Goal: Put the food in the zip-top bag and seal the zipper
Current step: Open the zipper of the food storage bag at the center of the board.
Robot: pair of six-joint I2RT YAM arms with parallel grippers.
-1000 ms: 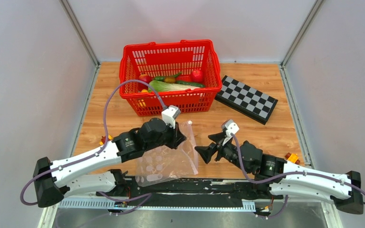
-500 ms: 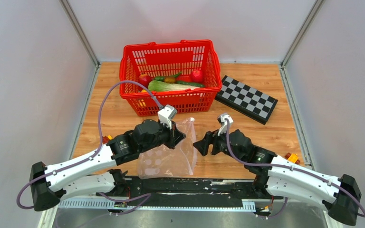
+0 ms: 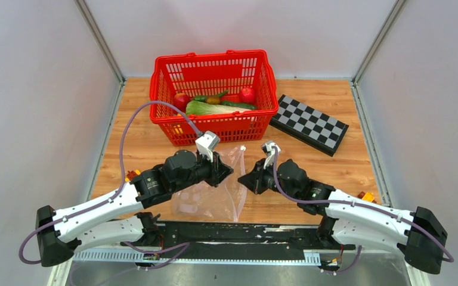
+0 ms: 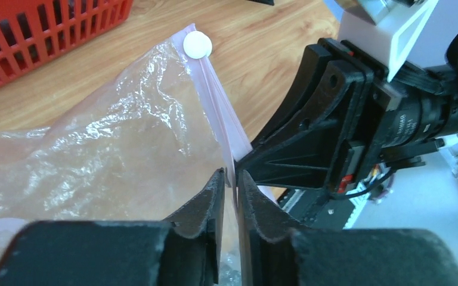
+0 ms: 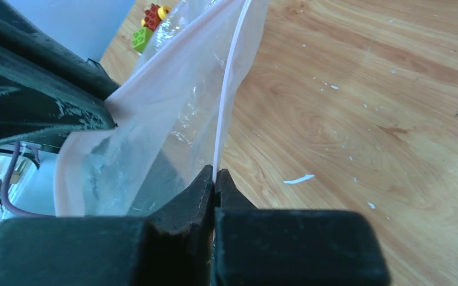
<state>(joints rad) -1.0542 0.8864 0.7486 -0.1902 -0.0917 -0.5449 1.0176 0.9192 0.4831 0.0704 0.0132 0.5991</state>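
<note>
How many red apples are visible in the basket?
2: left apple near the left wall of the red basket, right apple near its right wall. Others may be hidden.

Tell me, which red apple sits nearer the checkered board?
The apple at the basket's right end, on the board's side; the other apple lies at the left end.

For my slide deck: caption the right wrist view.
Right gripper pinches the zipper of the clear zip-top bag.
</note>
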